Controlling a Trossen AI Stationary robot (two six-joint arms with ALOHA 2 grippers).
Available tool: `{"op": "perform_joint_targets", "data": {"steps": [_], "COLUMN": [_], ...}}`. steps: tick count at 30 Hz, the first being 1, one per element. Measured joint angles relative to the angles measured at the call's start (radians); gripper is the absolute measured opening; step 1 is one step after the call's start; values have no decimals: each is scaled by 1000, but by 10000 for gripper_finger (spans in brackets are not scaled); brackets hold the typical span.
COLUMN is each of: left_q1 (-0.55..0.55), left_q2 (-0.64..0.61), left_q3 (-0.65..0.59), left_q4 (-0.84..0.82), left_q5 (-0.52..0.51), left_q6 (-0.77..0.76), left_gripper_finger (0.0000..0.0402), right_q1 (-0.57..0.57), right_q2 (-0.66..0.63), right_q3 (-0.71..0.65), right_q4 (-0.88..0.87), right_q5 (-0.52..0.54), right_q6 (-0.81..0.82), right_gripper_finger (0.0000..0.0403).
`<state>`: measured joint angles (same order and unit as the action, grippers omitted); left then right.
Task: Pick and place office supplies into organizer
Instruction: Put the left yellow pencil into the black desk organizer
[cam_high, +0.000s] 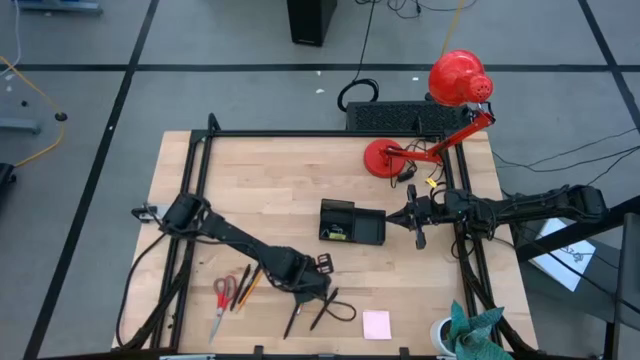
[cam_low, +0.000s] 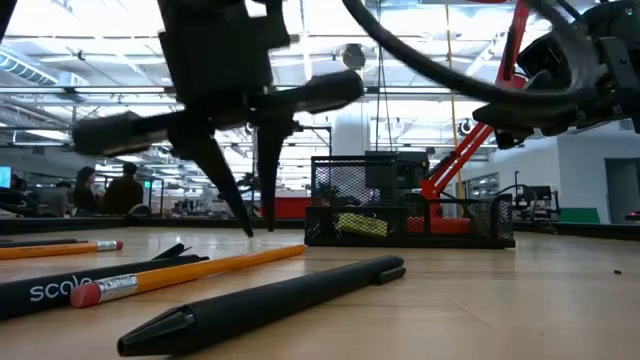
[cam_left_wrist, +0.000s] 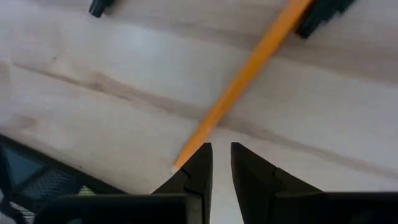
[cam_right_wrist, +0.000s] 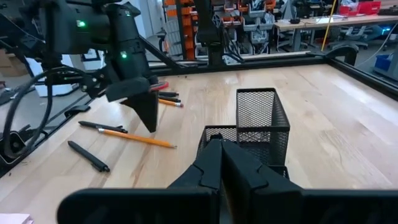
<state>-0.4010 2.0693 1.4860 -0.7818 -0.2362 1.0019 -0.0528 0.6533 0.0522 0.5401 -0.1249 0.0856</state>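
The black wire-mesh organizer (cam_high: 352, 223) stands near the middle of the light wooden table (cam_high: 280, 180), its taller section on the side nearer the left arm. A small yellow-green piece (cam_low: 360, 225) lies inside its low compartment; the tall mesh section (cam_right_wrist: 261, 112) appears empty as far as the right wrist view shows.

The left gripper (cam_high: 318, 290) hangs just above the tabletop toward the front edge, its two dark fingers (cam_left_wrist: 196, 168) parted by a narrow gap and holding nothing. An orange pencil (cam_left_wrist: 239, 81) lies on the wood right at those fingertips, its end just beside one finger. Two thin black pens (cam_high: 310, 312) lie just in front of this gripper, closer to the front edge. The red-handled scissors (cam_high: 221, 298) and another orange pencil (cam_high: 247, 288) lie toward the front-left corner, and a pale pink sticky-note pad (cam_high: 377, 324) sits at the front edge.

The right gripper (cam_high: 412, 218) waits just beside the organizer's right end, fingers pressed together and empty. A red desk lamp (cam_high: 440, 115) stands at the back edge.
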Motion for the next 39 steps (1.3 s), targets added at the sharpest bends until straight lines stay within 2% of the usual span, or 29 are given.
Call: {"op": "perform_joint_targets", "data": {"steps": [4,10,14,19,27,32,39], "left_q1": [8,12,11,3,-7,-4,19], "left_q2": [0,1,1,1,1,1,1], "left_q3": [-27,-36,-36,-36,-36,-36,-42], "left_q4": [7,31,55,55,84,156,152], "left_q5": [41,13,-3,11,84,96,134], "left_q6": [137,241,281,382,564,602,613], "left_gripper_finger": [93,164,206,234,221,200,170], "right_q1": [0,0,2,2,2,2,2], "right_q2": [0,0,0,0,0,0,0], "right_q3": [0,0,0,0,0,0,0], "right_q4": [1,1,0,-24,-62,-68,-83], "right_q5": [0,2,45,77,79,78,77], "right_q6": [8,23,38,48,85,87,87], "right_gripper_finger": [4,4,4,4,4,4,4]}}
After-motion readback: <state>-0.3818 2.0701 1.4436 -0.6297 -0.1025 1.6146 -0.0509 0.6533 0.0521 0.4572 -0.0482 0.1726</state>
